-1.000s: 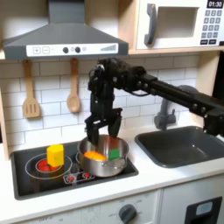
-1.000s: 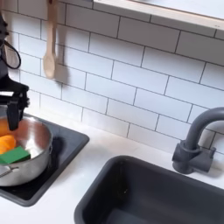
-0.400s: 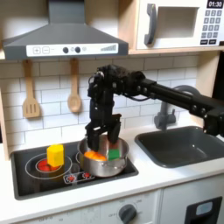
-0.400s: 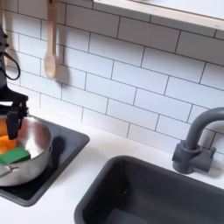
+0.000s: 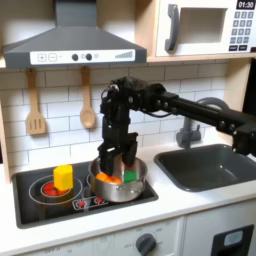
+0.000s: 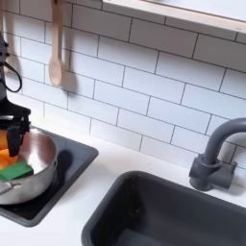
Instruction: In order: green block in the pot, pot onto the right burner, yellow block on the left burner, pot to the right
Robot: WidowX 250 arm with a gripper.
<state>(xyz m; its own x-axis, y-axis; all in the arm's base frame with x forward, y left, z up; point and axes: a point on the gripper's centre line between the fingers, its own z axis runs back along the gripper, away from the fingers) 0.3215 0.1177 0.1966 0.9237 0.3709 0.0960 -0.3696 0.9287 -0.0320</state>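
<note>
Over the last second I lowered the gripper (image 5: 115, 156), jaws apart and empty, to the pot (image 5: 118, 186) on the first exterior view's right burner; green block (image 5: 131, 175) inside, yellow block (image 5: 63, 177) already on the left burner, so going lower into the pot and the final slide remained.

Second exterior view's left edge is cutting off the pot (image 6: 38, 165); its left part is lying out of frame. Same edge is clipping the gripper (image 6: 13, 146) — one dark finger is showing, so the jaw gap is not readable there. The green block (image 6: 15, 171) and an orange piece (image 6: 7, 157) are sitting at that edge, both partly cropped.

First exterior view: gripper (image 5: 116, 157) fingers are dipping into the pot (image 5: 120, 184), and the tips are blurring against the contents; contact with anything is unclear. The green block (image 5: 131, 175) is showing as a small patch, partly hidden behind the rim. Bottom edge is cutting off the oven knob (image 5: 146, 243).
</note>
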